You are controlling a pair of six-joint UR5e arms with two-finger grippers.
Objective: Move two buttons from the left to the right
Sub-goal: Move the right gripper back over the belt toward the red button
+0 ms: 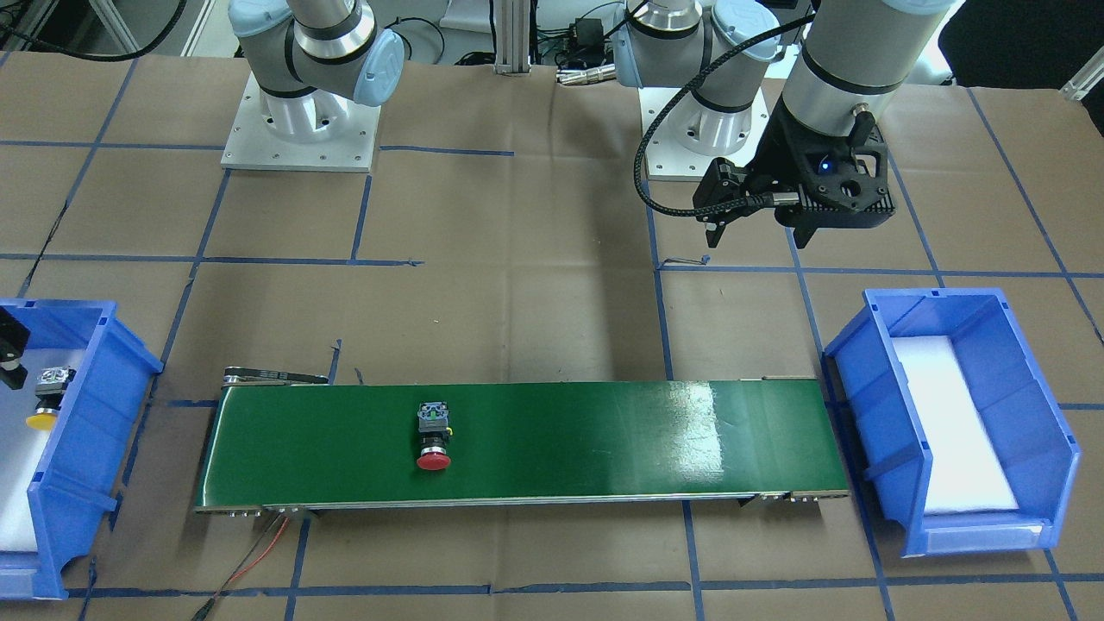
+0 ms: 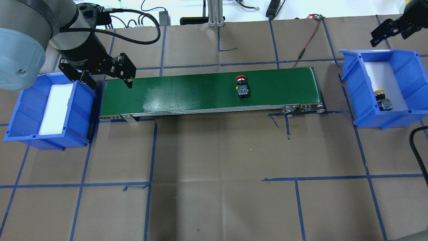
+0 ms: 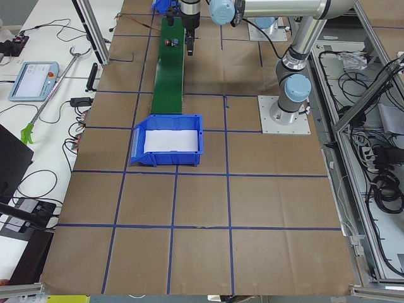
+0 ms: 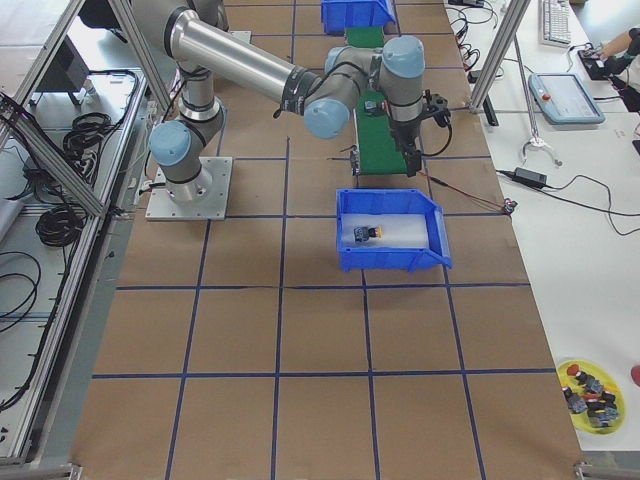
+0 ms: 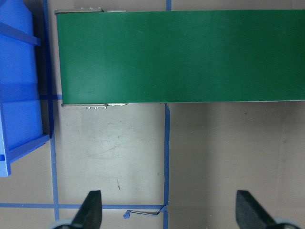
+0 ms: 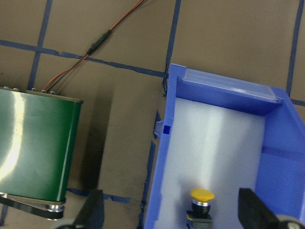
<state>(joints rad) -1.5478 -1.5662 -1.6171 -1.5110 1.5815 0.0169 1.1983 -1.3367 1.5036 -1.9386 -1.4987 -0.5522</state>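
Note:
The red-capped button point(image 2: 241, 87) lies on its side on the green conveyor belt point(image 2: 187, 92), right of the middle; it also shows in the front view point(image 1: 434, 440). The yellow-capped button point(image 2: 383, 100) lies inside the right blue bin point(image 2: 354, 87), also seen in the right wrist view point(image 6: 201, 205). My left gripper point(image 2: 108, 82) is open and empty above the table in front of the belt, near its left end. My right gripper point(image 2: 391, 33) is open and empty, above the left side of the right bin.
The left blue bin point(image 2: 20, 110) holds only a white foam pad. A red and black wire point(image 2: 306, 43) runs from the belt's right end to the table's back. The left wrist view shows bare brown paper with blue tape lines point(image 5: 167, 157) under the fingers.

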